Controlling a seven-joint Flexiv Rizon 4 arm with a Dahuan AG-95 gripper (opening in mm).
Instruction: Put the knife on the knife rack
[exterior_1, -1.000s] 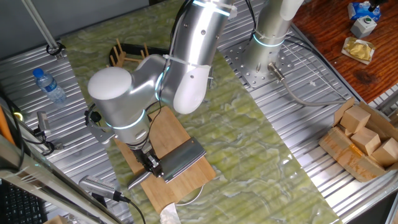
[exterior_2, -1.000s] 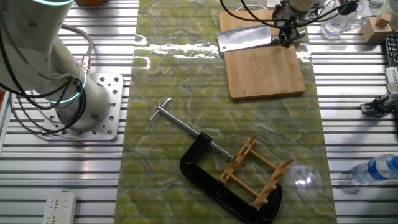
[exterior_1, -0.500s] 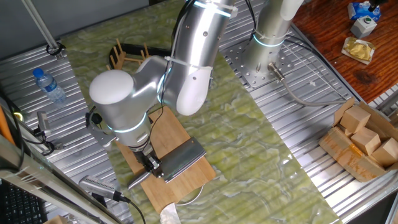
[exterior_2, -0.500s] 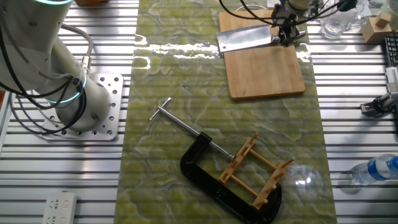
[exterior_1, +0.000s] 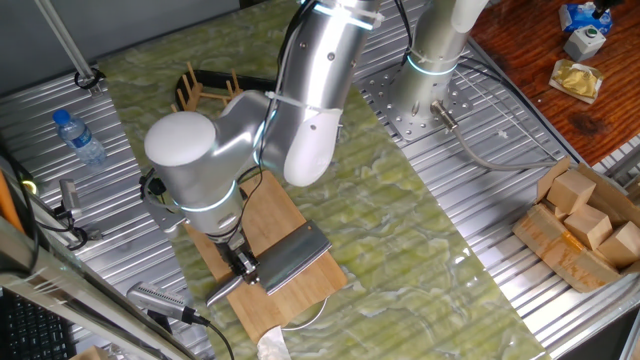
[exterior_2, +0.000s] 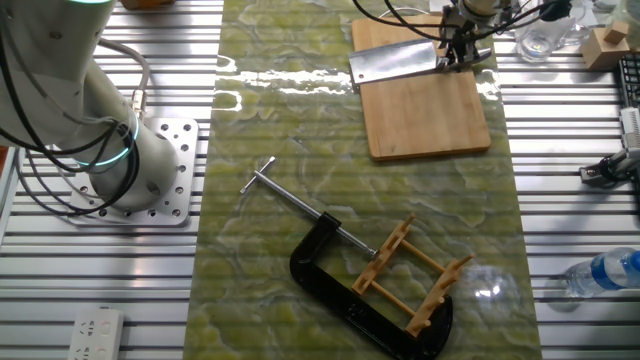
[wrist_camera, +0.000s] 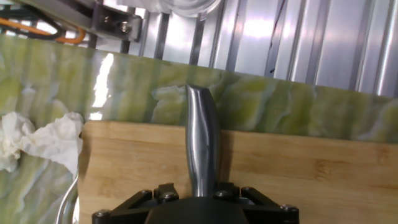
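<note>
Item: gripper (exterior_1: 243, 262), black, two-finger, at the end of the silver arm (exterior_1: 300, 110); jaws closed on the knife (exterior_1: 290, 258) at the junction of blade and handle. In the hand view the slim silver handle (wrist_camera: 202, 140) runs straight out from between the jaws, across the board edge and over the green mat.

Item: knife, broad grey rectangular blade, extending to one side of the jaws and lying flat or nearly flat over the bamboo cutting board (exterior_2: 425, 115); whether the blade touches the board cannot be told.

Item: cutting board, directly beneath the jaws, on the green marbled mat (exterior_2: 300, 150) that covers the middle of the desk (exterior_2: 90, 280).

Item: knife rack (exterior_2: 412, 278), light-brown wood with upright pegs, well apart from the jaws at the opposite end of the mat, sitting within the frame of a black C-clamp (exterior_2: 330, 275) whose steel screw bar points away from the rack.

Item: crumpled white tissue (wrist_camera: 37, 142), just beside the board, to one side of the jaws.

Item: plastic water bottle (exterior_1: 78, 137), on the ribbed metal desk, off the mat, well apart from the jaws
</note>
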